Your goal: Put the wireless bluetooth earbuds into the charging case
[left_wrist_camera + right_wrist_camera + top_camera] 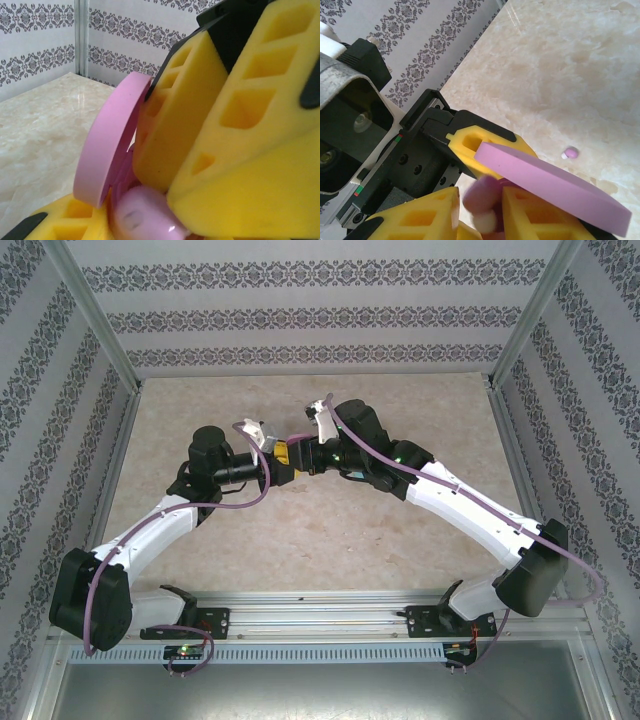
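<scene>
My left gripper (272, 466) is shut on the pink charging case, whose open lid (111, 147) stands up at a tilt. The same lid (555, 186) crosses the right wrist view. My right gripper (481, 212) meets the case from the other side above the middle of the table. A pale pink earbud (483, 196) sits blurred between its yellow fingers (422, 216), with thin gaps on either side. That earbud (142, 216) rests low inside the case, just under the right fingertips (250, 165). Another pink earbud (570, 153) lies loose on the table.
The marble-patterned tabletop (330, 530) is walled by patterned panels with metal corner posts (92, 315). Both arms reach inward from the near rail (320, 625), their wrists almost touching.
</scene>
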Available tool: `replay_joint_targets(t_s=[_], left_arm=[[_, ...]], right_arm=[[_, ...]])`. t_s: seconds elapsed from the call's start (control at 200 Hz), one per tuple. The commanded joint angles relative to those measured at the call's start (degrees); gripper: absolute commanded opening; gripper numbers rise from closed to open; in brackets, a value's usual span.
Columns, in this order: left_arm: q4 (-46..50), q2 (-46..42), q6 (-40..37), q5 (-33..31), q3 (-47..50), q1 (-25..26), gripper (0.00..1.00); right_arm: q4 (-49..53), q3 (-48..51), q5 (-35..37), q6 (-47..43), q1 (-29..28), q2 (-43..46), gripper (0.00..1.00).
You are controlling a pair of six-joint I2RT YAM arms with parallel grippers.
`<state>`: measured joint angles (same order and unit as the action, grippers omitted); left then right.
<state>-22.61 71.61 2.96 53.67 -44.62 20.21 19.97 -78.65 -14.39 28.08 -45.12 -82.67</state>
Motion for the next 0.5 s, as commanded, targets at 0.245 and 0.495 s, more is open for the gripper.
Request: replay_joint_targets(t_s=[0.245, 0.495], left_arm=[[-1.2, -1.5, -1.3, 1.7, -1.9, 0.9, 0.20], [6.0, -1.3, -4.3, -1.5, -3.5, 1.0, 0.20]], right_arm=[[1.3, 1.0, 1.1, 0.3, 1.2, -1.5, 0.25], [0.5, 1.0, -0.5, 1.5, 1.6, 0.3, 0.27]])
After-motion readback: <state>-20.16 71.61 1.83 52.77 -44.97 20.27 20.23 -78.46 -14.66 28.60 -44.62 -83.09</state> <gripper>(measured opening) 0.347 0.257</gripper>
